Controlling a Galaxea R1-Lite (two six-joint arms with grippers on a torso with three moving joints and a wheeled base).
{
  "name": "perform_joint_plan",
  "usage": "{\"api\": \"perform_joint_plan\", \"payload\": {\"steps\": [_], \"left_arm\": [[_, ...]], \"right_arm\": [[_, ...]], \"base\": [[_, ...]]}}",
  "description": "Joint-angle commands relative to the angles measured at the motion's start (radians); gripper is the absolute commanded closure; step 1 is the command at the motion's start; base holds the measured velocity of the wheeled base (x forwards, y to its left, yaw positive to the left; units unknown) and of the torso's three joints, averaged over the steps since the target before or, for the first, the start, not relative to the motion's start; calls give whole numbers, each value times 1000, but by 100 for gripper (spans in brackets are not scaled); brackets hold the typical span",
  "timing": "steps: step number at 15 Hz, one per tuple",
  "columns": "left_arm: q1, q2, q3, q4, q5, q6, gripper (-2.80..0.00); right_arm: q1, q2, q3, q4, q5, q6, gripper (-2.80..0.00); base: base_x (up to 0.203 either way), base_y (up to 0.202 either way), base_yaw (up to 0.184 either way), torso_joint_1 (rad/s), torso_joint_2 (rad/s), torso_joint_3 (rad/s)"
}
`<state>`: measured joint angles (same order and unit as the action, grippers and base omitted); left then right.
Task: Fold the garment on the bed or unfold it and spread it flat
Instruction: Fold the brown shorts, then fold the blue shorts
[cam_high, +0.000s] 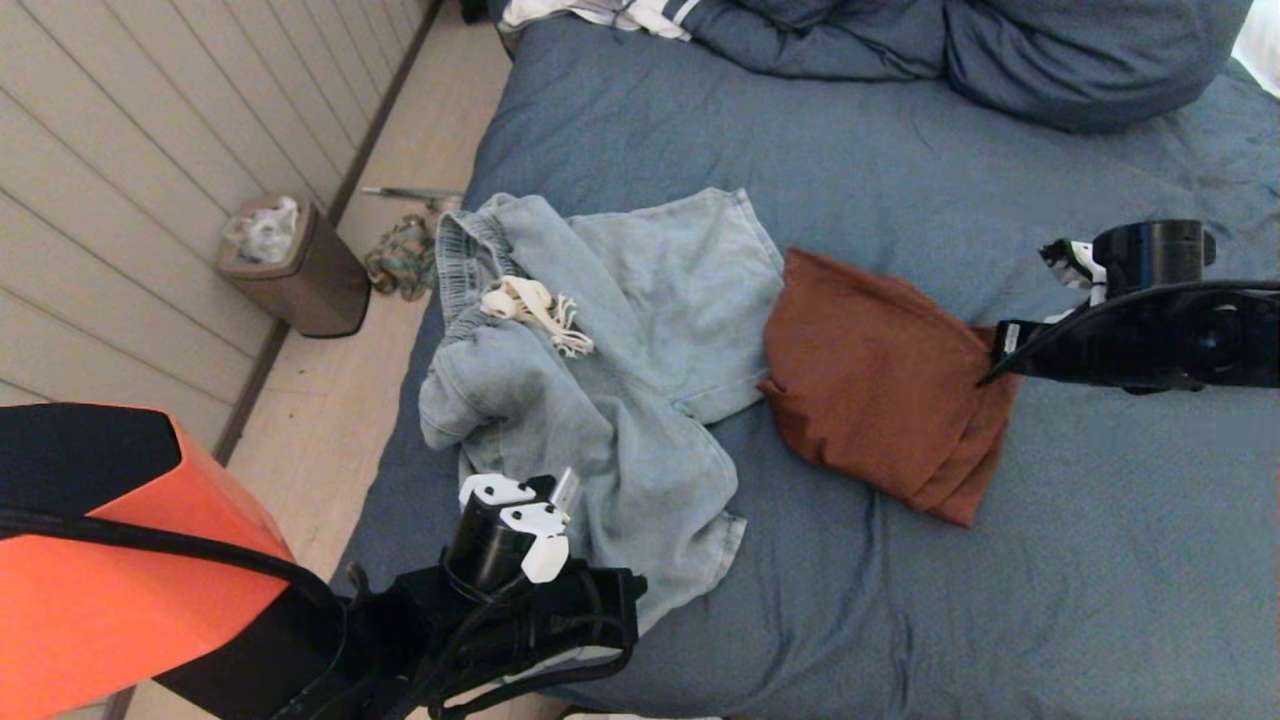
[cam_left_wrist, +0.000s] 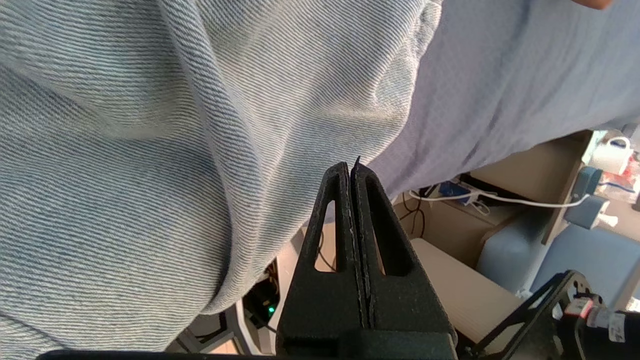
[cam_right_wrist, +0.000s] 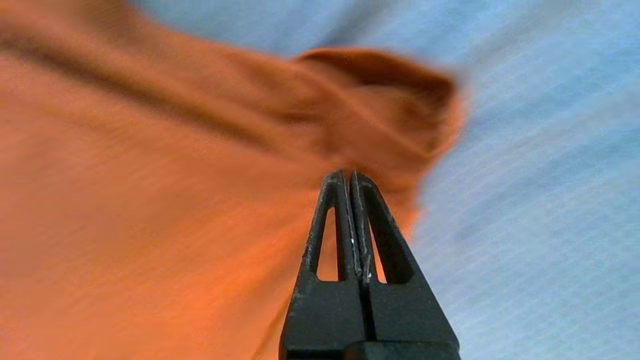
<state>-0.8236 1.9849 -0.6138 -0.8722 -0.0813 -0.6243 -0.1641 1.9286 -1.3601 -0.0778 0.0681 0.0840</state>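
A crumpled light-blue garment (cam_high: 610, 370) with a white drawstring (cam_high: 535, 305) lies on the left part of the bed (cam_high: 1050, 560), its lower hem reaching the near edge. A folded rust-brown garment (cam_high: 880, 390) lies to its right. My left gripper (cam_high: 628, 600) is at the near edge of the bed. It is shut, its tips (cam_left_wrist: 350, 167) against the blue fabric (cam_left_wrist: 150, 150) with nothing visibly pinched. My right gripper (cam_high: 988, 375) reaches in from the right, shut, with its tips (cam_right_wrist: 347, 174) above the brown garment's (cam_right_wrist: 150, 200) right edge.
A bunched blue duvet and pillows (cam_high: 950, 50) fill the head of the bed, with a white striped cloth (cam_high: 600, 15) beside them. On the floor to the left stand a brown waste bin (cam_high: 295, 265) and a small rag pile (cam_high: 400, 255) by the panelled wall.
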Motion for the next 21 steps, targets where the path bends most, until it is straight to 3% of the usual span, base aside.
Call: {"api": "perform_joint_plan", "payload": {"steps": [1, 5, 12, 16, 21], "left_arm": [[0, 2, 0, -5, 1, -3, 0], [0, 0, 2, -6, 2, -3, 0], [0, -4, 6, -11, 2, -2, 0], [0, -2, 5, -11, 2, -3, 0], [0, 9, 3, -11, 2, -3, 0]], "right_arm": [[-22, 22, -12, 3, 4, 3, 0], [-21, -29, 18, 4, 19, 26, 0], [43, -222, 120, 104, 177, 182, 0], [138, -129, 63, 95, 175, 202, 0], [102, -228, 161, 204, 174, 218, 0]], "base": [[0, 0, 0, 0, 0, 0], [0, 0, 0, 0, 0, 0], [0, 0, 0, 0, 0, 0], [0, 0, 0, 0, 0, 0], [0, 0, 0, 0, 0, 0]]}}
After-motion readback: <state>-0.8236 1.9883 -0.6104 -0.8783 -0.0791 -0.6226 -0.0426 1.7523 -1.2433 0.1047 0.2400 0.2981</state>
